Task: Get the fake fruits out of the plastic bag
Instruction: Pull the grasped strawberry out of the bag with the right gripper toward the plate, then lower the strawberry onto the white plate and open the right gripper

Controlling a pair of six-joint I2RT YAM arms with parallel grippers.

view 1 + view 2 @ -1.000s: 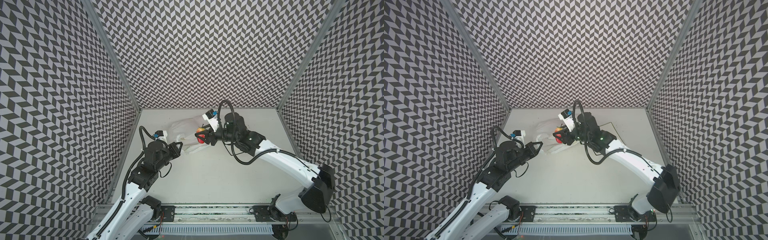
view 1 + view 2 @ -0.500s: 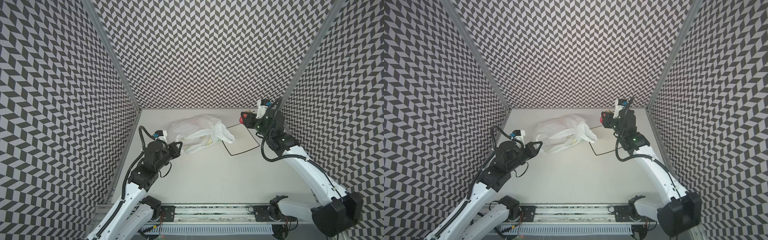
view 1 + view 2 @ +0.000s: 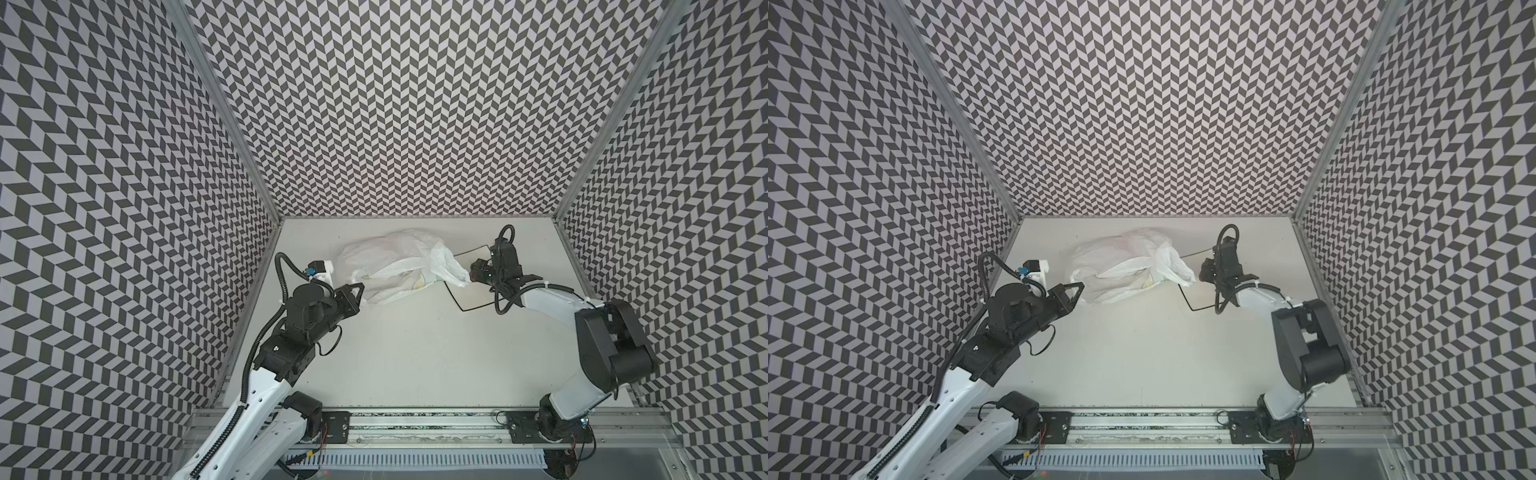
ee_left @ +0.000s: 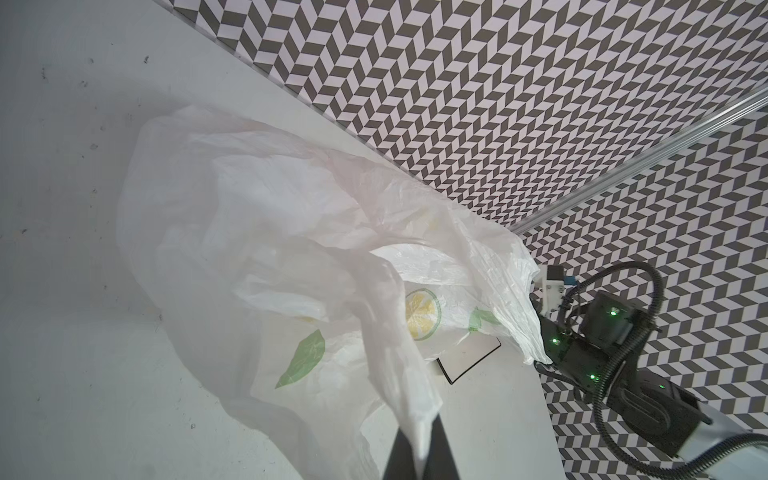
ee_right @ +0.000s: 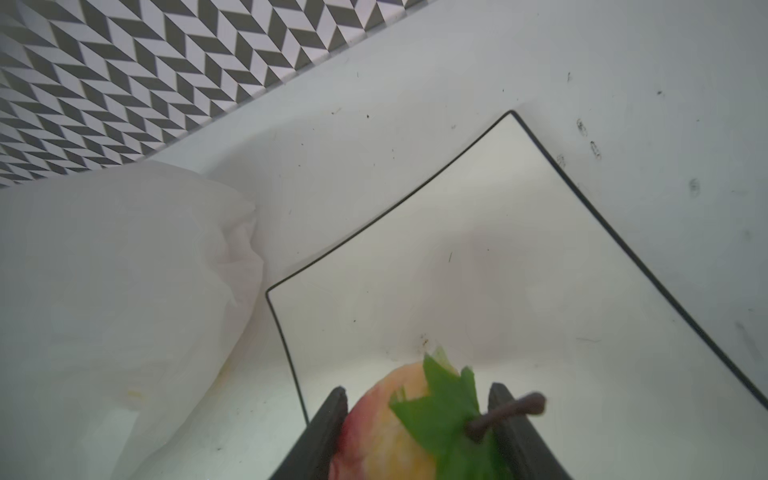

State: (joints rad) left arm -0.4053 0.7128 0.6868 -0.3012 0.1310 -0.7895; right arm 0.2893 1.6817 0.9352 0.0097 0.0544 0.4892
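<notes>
The right gripper (image 5: 419,399), back from the far-right corner, clasps the peach-like fruit (image 5: 384,424) over the plate's (image 5: 540,270) left part. The left gripper (image 3: 358,287) stays clamped on the plastic bag (image 3: 386,266), left of centre.

Black-and-white chevron walls (image 3: 395,104) enclosing three sides, aluminium corner posts (image 3: 231,124) running up the seams, pale scuffed tabletop (image 3: 415,353) lying evenly lit, metal rail (image 3: 415,420) spanning the near edge.

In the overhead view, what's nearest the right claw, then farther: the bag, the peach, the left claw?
1. Peach: clamped in the right gripper itself.
2. Bag: just beside it, toward the left.
3. Left gripper: farthest, pinching the bag's opposite end.
</notes>
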